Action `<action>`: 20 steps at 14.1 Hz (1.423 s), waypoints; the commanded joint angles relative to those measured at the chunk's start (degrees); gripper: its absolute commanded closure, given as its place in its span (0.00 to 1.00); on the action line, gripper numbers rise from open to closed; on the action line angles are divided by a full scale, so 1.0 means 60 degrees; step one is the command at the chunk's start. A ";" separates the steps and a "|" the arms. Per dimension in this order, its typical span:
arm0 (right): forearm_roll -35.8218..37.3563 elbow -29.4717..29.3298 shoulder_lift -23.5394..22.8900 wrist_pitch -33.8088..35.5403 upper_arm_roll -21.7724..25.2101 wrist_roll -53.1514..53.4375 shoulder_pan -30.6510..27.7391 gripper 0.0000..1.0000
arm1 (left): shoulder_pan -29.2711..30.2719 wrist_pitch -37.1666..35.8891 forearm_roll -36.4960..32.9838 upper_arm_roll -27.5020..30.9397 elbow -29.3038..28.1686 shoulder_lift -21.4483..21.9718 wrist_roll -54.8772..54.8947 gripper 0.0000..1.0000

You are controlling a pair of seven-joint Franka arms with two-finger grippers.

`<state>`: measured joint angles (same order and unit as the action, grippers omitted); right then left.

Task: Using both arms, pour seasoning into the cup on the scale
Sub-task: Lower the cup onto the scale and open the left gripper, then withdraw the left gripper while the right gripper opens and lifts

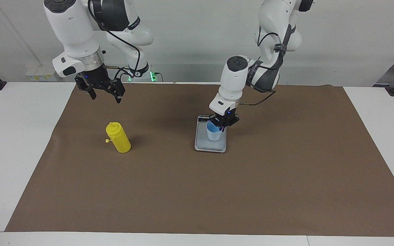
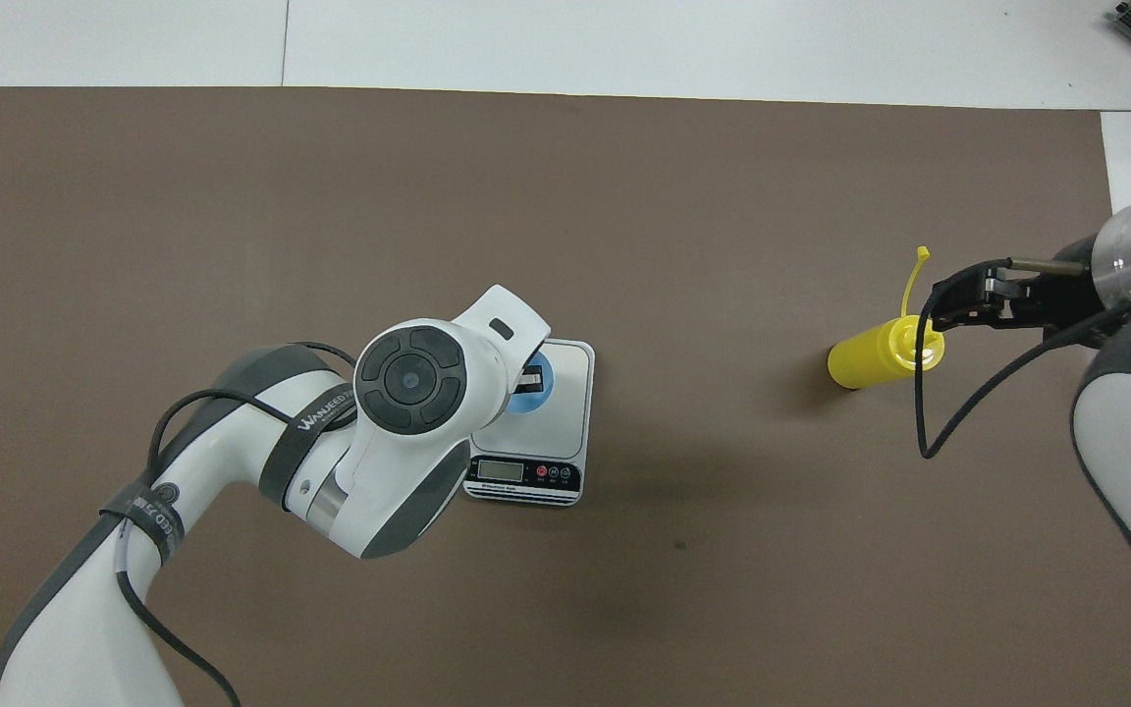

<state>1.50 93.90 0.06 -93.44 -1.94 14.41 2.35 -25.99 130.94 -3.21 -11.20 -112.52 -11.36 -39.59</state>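
The yellow seasoning bottle stands upright on the brown mat toward the right arm's end of the table, its small tethered cap hanging loose; it also shows in the overhead view. My right gripper is open and empty, raised well above the mat and over the bottle's nozzle top in the overhead view. The light blue cup stands on the silver-grey scale near the middle of the table. My left gripper comes down on the cup's rim and is shut on it; the arm hides most of the cup from above.
The brown mat covers most of the white table. The scale's display strip runs along its edge nearer to the robots. Black cables hang from both arms.
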 commanded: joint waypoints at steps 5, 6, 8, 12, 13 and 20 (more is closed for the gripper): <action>-0.0177 0.0184 0.0181 0.0061 0.0104 -0.0175 0.0034 0.00 | -0.0194 0.0383 -0.0213 0.0138 0.0091 -0.0098 -0.0432 0.34; -0.0177 0.0184 0.0181 0.0061 0.0104 -0.0175 0.0034 0.00 | -0.0194 0.0194 -0.0227 0.0138 0.0280 -0.0113 -0.0375 0.00; -0.0177 0.0170 0.0181 0.0061 0.0104 -0.0262 0.0019 0.00 | -0.0107 -0.0244 -0.0242 0.0138 0.0457 0.0004 -0.0302 0.00; -0.0191 0.0184 0.0196 0.0075 0.0016 -0.0189 0.0034 0.00 | 0.0199 -0.2205 -0.0286 0.0225 0.1774 0.0296 0.0267 0.00; -0.0191 0.0184 0.0196 0.0105 0.0016 -0.0204 0.0005 0.00 | 0.0375 -0.2543 -0.0286 0.0225 0.1979 0.0384 0.0575 0.00; -0.0438 0.0184 0.0065 -0.0156 0.0119 0.0378 -0.0610 0.00 | 0.2235 -0.4287 0.0138 0.0284 0.1996 0.1950 0.3561 0.00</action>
<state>1.17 93.92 0.06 -92.77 -1.47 14.83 0.52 -15.39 108.29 -3.56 -9.30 -99.92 -2.62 -23.36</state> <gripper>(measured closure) 0.000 0.000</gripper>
